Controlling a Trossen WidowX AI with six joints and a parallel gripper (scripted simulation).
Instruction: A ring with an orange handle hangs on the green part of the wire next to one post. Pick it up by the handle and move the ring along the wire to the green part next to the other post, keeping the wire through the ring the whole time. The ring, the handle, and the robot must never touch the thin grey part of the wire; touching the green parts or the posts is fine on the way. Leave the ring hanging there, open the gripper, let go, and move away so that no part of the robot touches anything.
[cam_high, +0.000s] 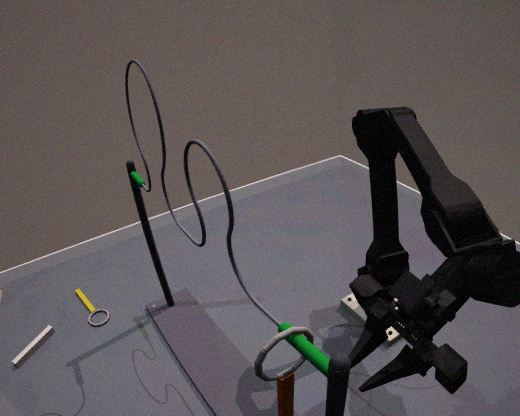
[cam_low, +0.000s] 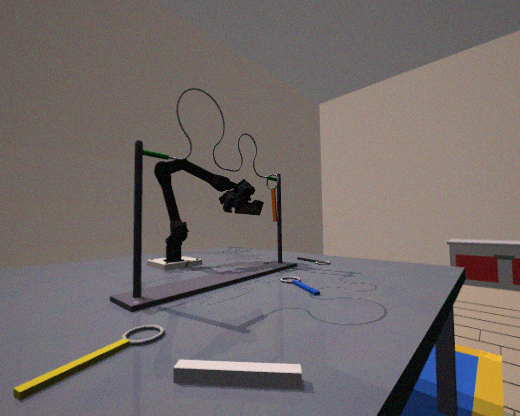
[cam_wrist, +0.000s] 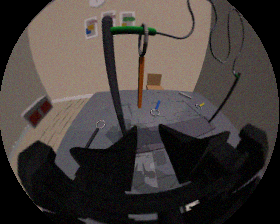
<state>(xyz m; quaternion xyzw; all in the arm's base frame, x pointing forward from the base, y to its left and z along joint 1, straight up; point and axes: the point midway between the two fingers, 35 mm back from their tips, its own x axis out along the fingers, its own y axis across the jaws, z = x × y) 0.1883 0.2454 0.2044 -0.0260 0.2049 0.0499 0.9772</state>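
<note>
The ring (cam_high: 259, 357) (cam_wrist: 143, 54) hangs around the green part (cam_high: 314, 351) (cam_wrist: 125, 30) beside the near post (cam_high: 338, 392) (cam_low: 280, 225) (cam_wrist: 114, 85), towards that part's inner end. Its orange handle (cam_high: 285, 395) (cam_low: 274, 205) (cam_wrist: 141, 82) hangs almost straight down, beside the post. My gripper (cam_high: 355, 378) (cam_wrist: 148, 127) is open and empty, with a gap between its fingertips. It is back from the handle on the arm's side and lower than the ring. The other green part (cam_high: 137, 178) (cam_low: 155, 154) is at the far post (cam_high: 152, 240) (cam_low: 137, 225) (cam_wrist: 223, 102).
The grey wire (cam_high: 231, 220) (cam_low: 223, 125) rises in two tall bends between the posts. The base plate (cam_high: 200, 350) (cam_low: 200, 287) joins the posts. A yellow-handled ring (cam_high: 85, 300) (cam_low: 75, 369), a blue-handled ring (cam_low: 306, 287) and a white bar (cam_high: 32, 346) (cam_low: 237, 374) lie on the table.
</note>
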